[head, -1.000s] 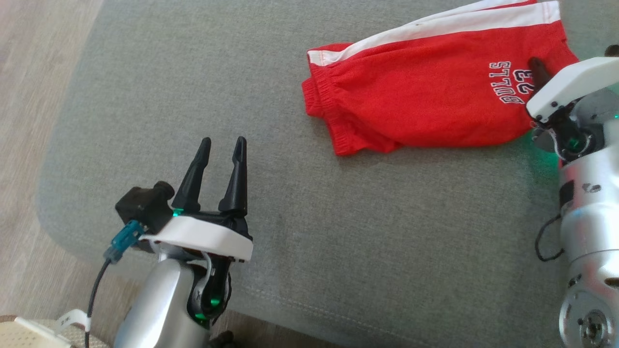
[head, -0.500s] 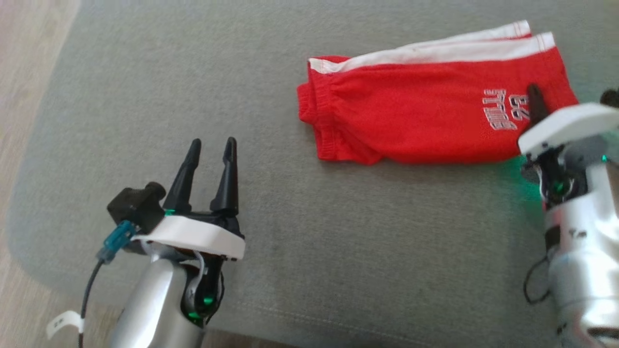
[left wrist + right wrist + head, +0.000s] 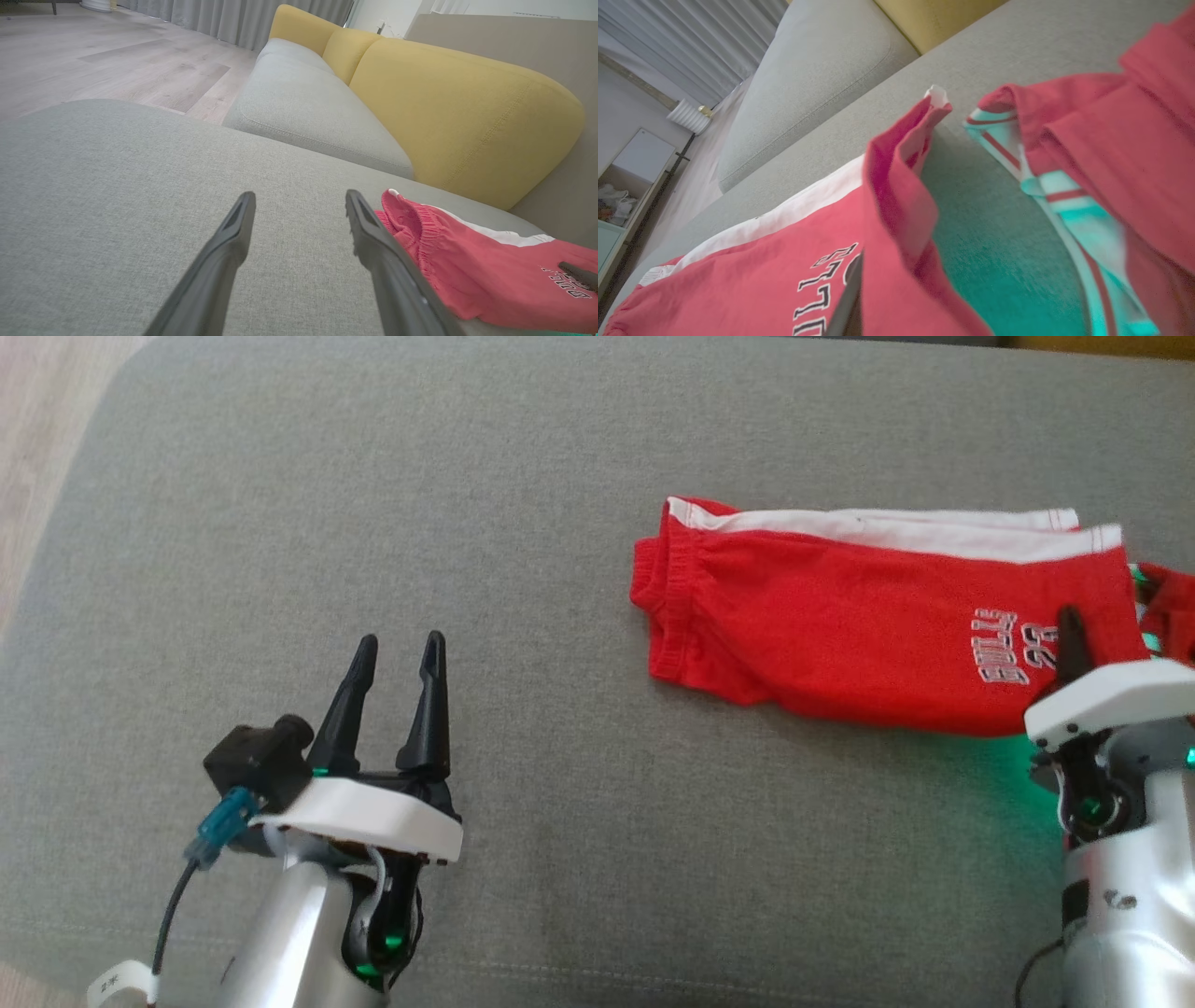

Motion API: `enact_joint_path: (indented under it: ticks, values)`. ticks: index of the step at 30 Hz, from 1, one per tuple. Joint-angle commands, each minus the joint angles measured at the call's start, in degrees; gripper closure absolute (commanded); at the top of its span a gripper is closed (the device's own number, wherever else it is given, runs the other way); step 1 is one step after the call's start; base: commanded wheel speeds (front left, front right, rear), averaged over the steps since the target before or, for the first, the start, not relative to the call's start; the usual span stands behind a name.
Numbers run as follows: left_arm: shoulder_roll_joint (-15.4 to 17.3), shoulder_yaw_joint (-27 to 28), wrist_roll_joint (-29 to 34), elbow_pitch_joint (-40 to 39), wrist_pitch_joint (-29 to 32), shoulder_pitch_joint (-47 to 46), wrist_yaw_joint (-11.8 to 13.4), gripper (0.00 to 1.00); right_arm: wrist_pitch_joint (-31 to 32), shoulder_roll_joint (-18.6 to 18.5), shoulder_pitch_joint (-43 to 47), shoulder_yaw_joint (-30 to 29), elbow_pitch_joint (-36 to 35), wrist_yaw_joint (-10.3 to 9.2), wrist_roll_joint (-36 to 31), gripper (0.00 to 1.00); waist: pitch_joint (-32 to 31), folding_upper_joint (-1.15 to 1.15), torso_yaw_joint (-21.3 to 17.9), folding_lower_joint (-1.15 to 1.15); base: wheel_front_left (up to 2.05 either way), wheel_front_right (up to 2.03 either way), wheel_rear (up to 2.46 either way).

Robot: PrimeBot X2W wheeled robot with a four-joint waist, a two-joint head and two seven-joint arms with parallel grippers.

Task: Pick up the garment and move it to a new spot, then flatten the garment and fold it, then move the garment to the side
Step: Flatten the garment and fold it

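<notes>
The red shorts (image 3: 840,644) lay near the right edge of the grey sofa cushion (image 3: 560,476), with the right pincer (image 3: 1072,637) clamped on their leg hem. The left pincer (image 3: 399,651) hovered wide and empty at the front left. A low, slow drag would likely keep the folds together. The right wrist view revealed the hem raised in a ridge beside another red cloth (image 3: 1111,140). The left wrist view showed a yellow backrest (image 3: 444,107).
</notes>
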Motion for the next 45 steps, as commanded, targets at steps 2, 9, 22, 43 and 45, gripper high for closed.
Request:
enact_joint_path:
  ticks: [2,9,22,43,45]
  values:
    - [0.5,2.1,0.4,-1.6,-0.3,-1.0,-0.4,0.0,-0.1,0.5,-0.7,1.5,-3.5,0.12,-0.3,1.0,-0.3,0.0,-0.2,0.0,0.0,0.0,0.0]
    - [0.5,2.4,-0.5,-1.4,-0.3,-0.9,-0.7,0.0,-2.6,0.8,-1.7,6.1,-6.1,0.12,-0.9,1.0,-0.4,0.0,0.7,0.0,0.0,0.0,0.0]
    - [0.5,2.4,-3.3,-0.6,-0.3,-0.3,-0.7,0.0,-6.5,1.0,-1.1,28.8,-11.3,0.12,8.1,1.0,-1.9,0.0,4.0,0.0,0.0,0.0,0.0]
    - [0.5,1.9,-3.6,1.1,-0.3,0.7,-0.3,0.0,-12.5,1.0,-3.8,50.5,-1.6,0.12,14.8,0.0,-0.9,0.0,2.5,0.0,0.0,0.0,0.0]
    - [0.5,2.4,-3.4,1.2,-0.3,0.1,-0.3,0.0,-12.8,1.0,-4.4,52.5,0.2,0.12,15.2,0.0,-1.0,0.0,1.9,0.0,0.0,0.0,0.0]
